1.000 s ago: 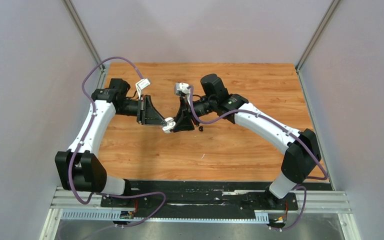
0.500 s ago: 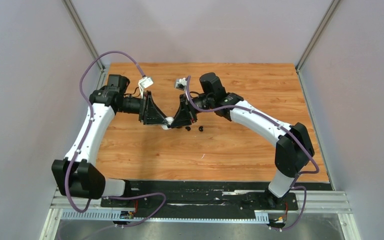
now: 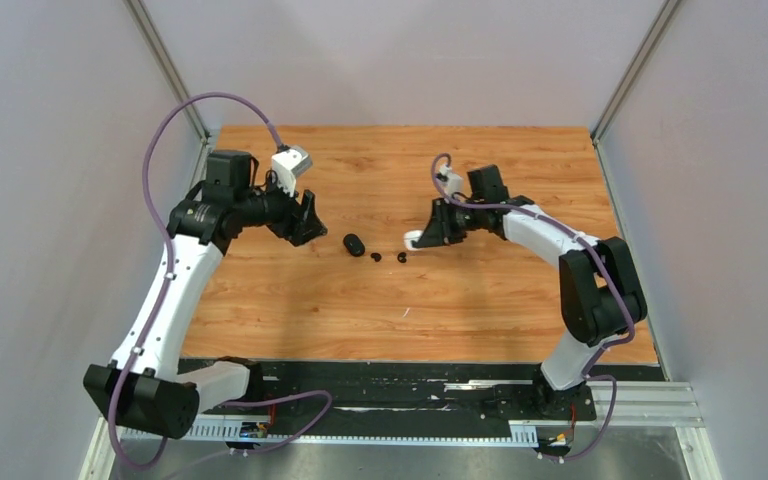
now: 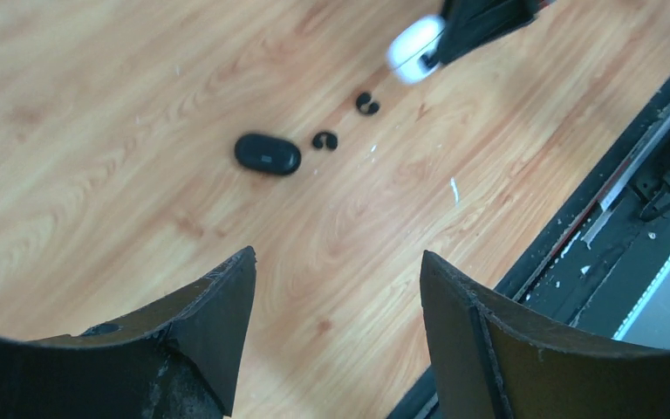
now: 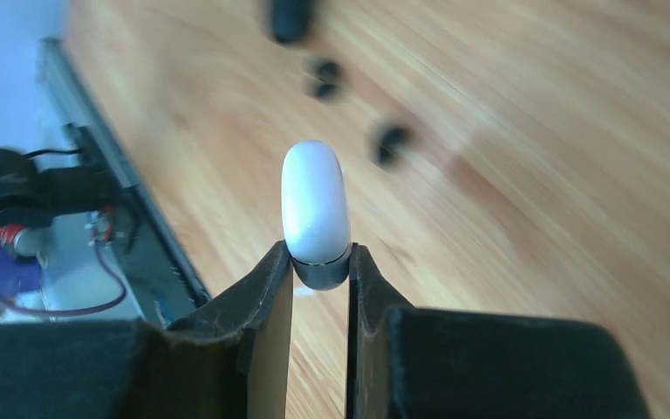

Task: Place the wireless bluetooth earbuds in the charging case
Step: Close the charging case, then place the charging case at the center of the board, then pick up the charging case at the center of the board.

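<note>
A white charging case (image 5: 315, 205) between the fingers (image 5: 270, 301), above a wooden table (image 5: 541, 183).

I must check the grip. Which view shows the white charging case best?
The right wrist view: the white charging case fills the centre, its lower end pinched in the right gripper. The top view shows it as a small spot; the left wrist view shows it blurred at the top edge.

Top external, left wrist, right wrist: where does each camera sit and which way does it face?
Top external: above and behind the bases, looking down on the table; both arms show.
Left wrist: on the left arm, looking down past its open left hand at the black case and two black earbuds.
Right wrist: on the right arm, looking along the right hand, shut on the white case.
Shared: all three show the white case.
</note>
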{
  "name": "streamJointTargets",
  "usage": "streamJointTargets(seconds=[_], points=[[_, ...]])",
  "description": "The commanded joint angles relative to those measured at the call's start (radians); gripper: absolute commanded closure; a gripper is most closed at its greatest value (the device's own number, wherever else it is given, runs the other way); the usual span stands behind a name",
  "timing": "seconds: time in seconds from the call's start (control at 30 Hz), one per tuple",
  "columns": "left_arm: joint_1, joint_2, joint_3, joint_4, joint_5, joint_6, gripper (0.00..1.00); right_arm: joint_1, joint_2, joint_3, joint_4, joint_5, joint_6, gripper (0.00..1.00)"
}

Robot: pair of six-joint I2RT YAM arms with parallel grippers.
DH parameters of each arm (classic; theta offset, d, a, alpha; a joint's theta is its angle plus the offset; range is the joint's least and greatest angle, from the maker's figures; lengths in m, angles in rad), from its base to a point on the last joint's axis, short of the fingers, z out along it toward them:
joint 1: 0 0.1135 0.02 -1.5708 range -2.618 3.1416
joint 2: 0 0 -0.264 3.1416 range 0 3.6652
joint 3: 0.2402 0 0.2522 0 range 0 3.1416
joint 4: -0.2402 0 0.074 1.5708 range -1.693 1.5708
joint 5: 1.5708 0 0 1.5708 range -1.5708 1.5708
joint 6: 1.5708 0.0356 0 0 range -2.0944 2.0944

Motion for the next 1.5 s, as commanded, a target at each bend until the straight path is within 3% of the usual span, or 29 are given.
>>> streamJointTargets(seconds=[0.0, 0.27, 0.5, 0.57, 0.67, 0.8, 1.0, 1.13, 1.2, 1.47], points=[[0.002, 0.056, -0.036, -0.062, -0.115, -0.142, 0.26, -0.114, -0.044, -0.07, -0.208, 0.127, -0.083, 1.0], [0.027, 0.029, -0.229, 0.063, -0.043, -0.423, 0.27, -0.178, 0.021, -0.092, -0.256, 0.24, -0.345, 0.93], [0.03, 0.133, -0.21, 0.092, 0.027, -0.407, 0.29, -0.239, 0.063, -0.042, -0.259, 0.343, -0.505, 0.47], [0.033, 0.177, -0.165, 0.058, 0.013, -0.377, 0.29, -0.259, 0.038, 0.004, -0.253, 0.383, -0.504, 0.41], [0.038, 0.216, -0.129, 0.011, 0.02, -0.283, 0.29, -0.264, 0.015, 0.1, -0.253, 0.417, -0.488, 0.41], [0.097, 0.236, -0.104, -0.02, -0.039, -0.259, 0.28, -0.19, 0.039, 0.228, -0.215, 0.406, -0.31, 0.43], [0.302, 0.261, -0.134, -0.06, -0.037, -0.369, 0.29, 0.088, 0.257, 0.434, -0.198, 0.344, -0.275, 0.34], [0.354, 0.225, -0.137, -0.04, -0.053, -0.414, 0.29, 0.205, 0.43, 0.62, -0.238, 0.417, -0.2, 0.37], [0.36, 0.214, -0.12, -0.041, -0.055, -0.415, 0.29, 0.239, 0.49, 0.679, -0.231, 0.482, -0.177, 0.33], [0.364, 0.217, -0.075, -0.055, -0.013, -0.435, 0.3, 0.316, 0.554, 0.668, -0.21, 0.622, -0.153, 0.4]])
